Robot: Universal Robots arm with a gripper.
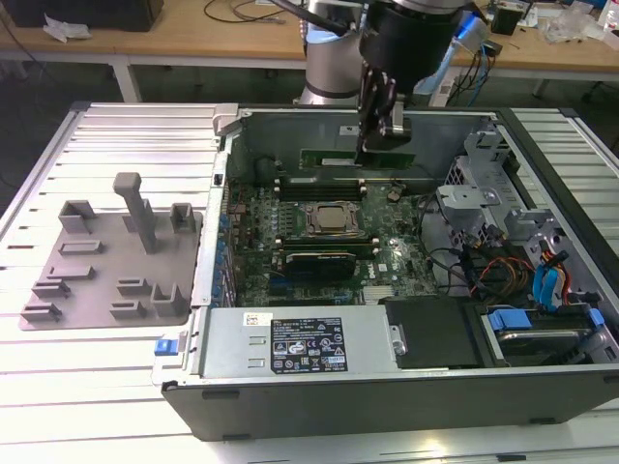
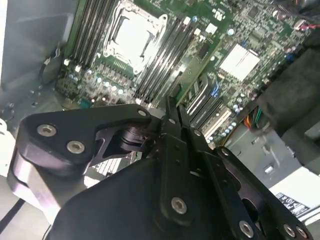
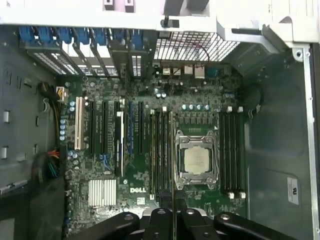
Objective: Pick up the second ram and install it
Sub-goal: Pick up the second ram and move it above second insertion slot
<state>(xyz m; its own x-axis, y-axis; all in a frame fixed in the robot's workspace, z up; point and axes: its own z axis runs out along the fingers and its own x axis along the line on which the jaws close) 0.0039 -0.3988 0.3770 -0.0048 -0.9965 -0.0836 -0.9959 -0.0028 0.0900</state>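
Note:
The second ram (image 1: 338,158), a thin green stick, hangs level over the far side of the motherboard (image 1: 387,256) inside the open computer case. My gripper (image 1: 375,143) is shut on it from above. In the first wrist view the ram shows edge-on as a thin line (image 3: 173,160) running out from the gripper (image 3: 173,214), lined up beside the dark memory slots (image 3: 159,150) next to the square metal CPU socket (image 3: 199,160). In the second wrist view the gripper (image 2: 172,116) stays above the board, with the CPU socket (image 2: 132,32) beyond it.
A long black card (image 1: 314,259) sits in front of the CPU socket (image 1: 334,219). The power supply (image 1: 300,346) lies along the case's near side. A drive cage and cables (image 1: 542,280) fill the exterior view's right. A grey parts fixture (image 1: 111,253) lies at its left.

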